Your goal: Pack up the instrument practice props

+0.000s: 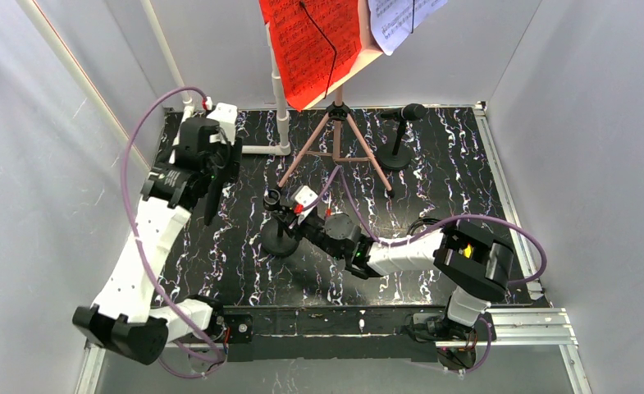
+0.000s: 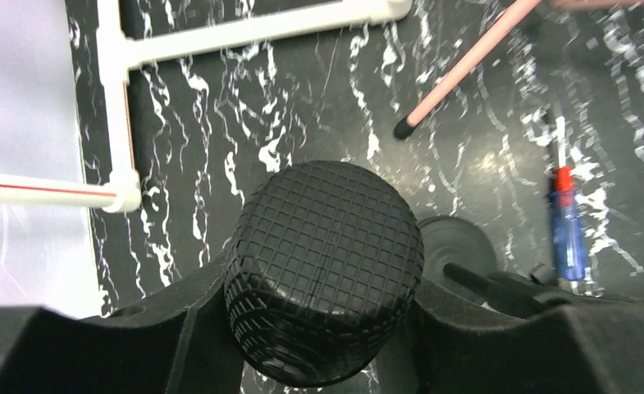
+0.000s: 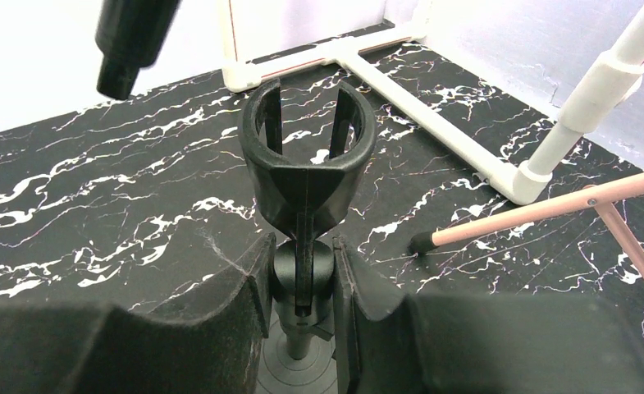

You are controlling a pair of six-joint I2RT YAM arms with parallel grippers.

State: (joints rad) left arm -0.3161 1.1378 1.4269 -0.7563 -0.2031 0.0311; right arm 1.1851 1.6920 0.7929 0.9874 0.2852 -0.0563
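Top view first: your left gripper (image 1: 213, 174) is near the back-left corner, clamped on a slim black plastic microphone (image 1: 212, 205) that hangs tail-down, clear of the black marbled tabletop (image 1: 449, 189). Your right gripper (image 1: 284, 212) is mid-table on the black round-based mic stand (image 1: 279, 240). Behind it are the pink perforated sheet-music rack on tripod legs (image 1: 337, 111) with a red music sheet (image 1: 310, 45) and a white music sheet (image 1: 400, 20), plus a second black microphone on its own stand (image 1: 400, 135). None of those is packed yet.

Left wrist: the jaws are partway closed, pinching the mic's gridded round head (image 2: 325, 271) from both sides. That mesh looks grippy but I'd guess it dents, so don't squeeze harder. The body would be the sturdier place to hold.

Right wrist: the fingers (image 3: 248, 287) are closed snug on the joint under the empty U-shaped clip (image 3: 308, 156). The stand is probably stiff and bottom-heavy, and that joint may swivel, so take hold lower on the post for lifting. The white plastic pipe frame (image 3: 433, 107) is near, so keep off it.
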